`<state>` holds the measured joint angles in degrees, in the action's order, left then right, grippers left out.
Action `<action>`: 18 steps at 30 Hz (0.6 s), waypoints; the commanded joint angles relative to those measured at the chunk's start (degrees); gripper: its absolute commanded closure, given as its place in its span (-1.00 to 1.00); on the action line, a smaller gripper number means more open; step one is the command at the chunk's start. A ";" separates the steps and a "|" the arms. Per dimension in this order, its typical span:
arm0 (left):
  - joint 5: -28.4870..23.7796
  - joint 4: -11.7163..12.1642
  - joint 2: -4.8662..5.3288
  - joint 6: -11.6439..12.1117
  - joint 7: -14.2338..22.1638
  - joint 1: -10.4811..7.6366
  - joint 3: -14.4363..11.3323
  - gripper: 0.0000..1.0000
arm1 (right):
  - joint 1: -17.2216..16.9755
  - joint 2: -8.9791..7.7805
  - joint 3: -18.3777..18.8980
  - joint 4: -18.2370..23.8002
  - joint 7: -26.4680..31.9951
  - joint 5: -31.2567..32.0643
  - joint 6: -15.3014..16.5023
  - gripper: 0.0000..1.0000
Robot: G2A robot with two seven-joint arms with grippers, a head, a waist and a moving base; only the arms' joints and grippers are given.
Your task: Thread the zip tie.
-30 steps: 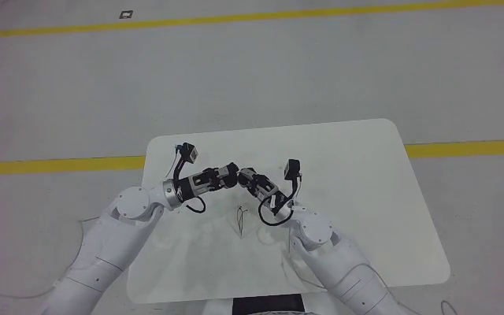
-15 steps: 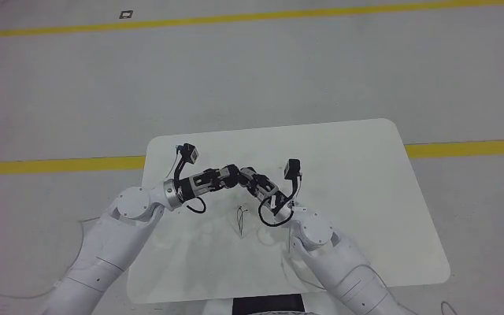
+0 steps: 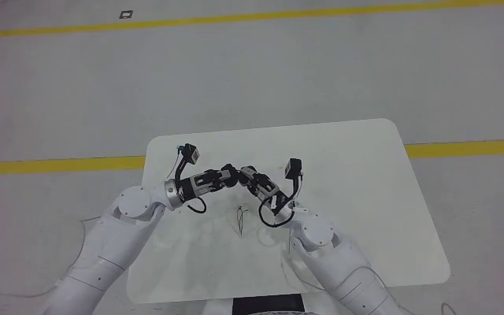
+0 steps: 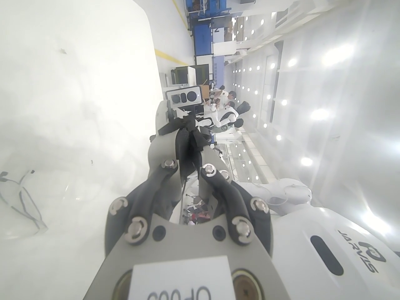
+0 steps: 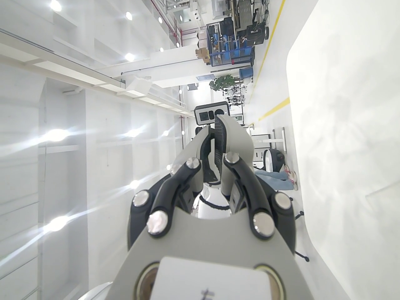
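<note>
A clear bag [image 3: 241,220] is laid between the arms and the desk's [image 3: 354,157] near edge, out of their way. Above the desk's middle the zip tie [image 4: 187,148] is clamped in the left pincer [image 3: 231,172]. The right pincer [image 5: 216,126], pressed together, is held tip to tip against it, probably for feeding the tail.

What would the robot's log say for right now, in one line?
left gripper: shut on zip tie | right gripper: shut, meeting left | clear bag: on table
</note>
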<state>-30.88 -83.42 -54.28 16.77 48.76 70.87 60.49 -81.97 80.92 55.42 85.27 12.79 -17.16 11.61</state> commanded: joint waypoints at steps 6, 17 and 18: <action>-0.15 0.08 -0.05 0.17 0.21 -0.03 0.35 1.00 | -0.41 0.05 0.47 0.35 -0.79 -0.18 0.21 -1.00; -2.70 1.17 0.34 1.55 5.68 0.59 2.13 1.00 | -1.29 -0.46 4.30 -1.56 7.11 -9.38 2.37 -1.00; -2.79 1.81 0.36 1.53 6.18 0.31 2.24 1.00 | -1.29 -0.46 4.30 -1.56 7.11 -9.38 2.37 -1.00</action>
<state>-33.25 -82.33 -53.93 18.24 53.94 71.48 62.63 -83.28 80.45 59.75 83.71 20.25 -26.66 14.01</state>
